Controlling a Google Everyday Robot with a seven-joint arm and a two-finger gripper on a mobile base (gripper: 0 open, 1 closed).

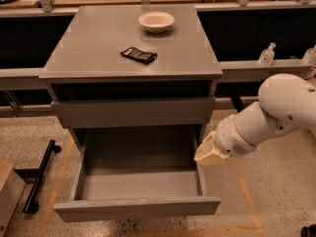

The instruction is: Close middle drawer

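Camera view: gripper (209,153), state I cannot tell, under the front-right corner of the counter (98,48); best press the middle drawer (138,209) squarely at its front centre

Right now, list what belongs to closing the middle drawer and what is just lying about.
Job: middle drawer, pulled out; end effector, by its right side.
Lying about: bowl and dark packet on the cabinet top; bottle at right; black bar on the floor.

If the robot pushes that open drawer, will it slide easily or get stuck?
The drawer looks empty, so probably light. Its boards look stiff, unlikely to bend. The gripper sits by its right side; a push there might skew it.
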